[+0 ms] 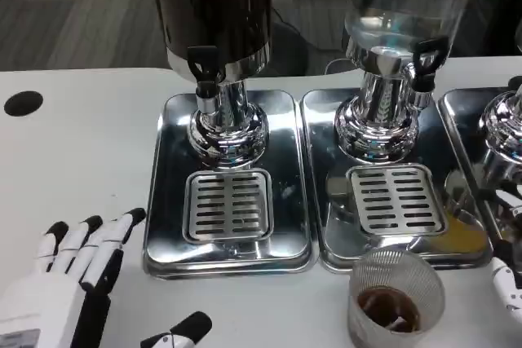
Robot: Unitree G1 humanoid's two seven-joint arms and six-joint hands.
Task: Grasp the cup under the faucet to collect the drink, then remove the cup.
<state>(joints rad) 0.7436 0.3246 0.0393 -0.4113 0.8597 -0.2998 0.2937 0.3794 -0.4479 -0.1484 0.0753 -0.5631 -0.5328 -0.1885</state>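
Note:
A clear ribbed plastic cup (pixel 395 299) with brown drink in its bottom stands upright on the white table, just in front of the middle drip tray (pixel 326 226). The dark dispenser (pixel 216 14) stands at the back left with its black faucet (pixel 204 67) over a slotted grate (pixel 227 205). A clear dispenser (pixel 404 6) stands to its right with its own faucet (pixel 424 63). My left hand (pixel 77 270) is raised above the table at the lower left, fingers apart, holding nothing. Fingertips of my right hand (pixel 507 287) show at the right edge, close beside the cup; their pose is unclear.
Three chrome drip trays sit side by side; the left tray (pixel 171 226) is closest to my left hand. A third dispenser base (pixel 502 124) stands at the far right. A black round hole (pixel 23 103) marks the table at the far left.

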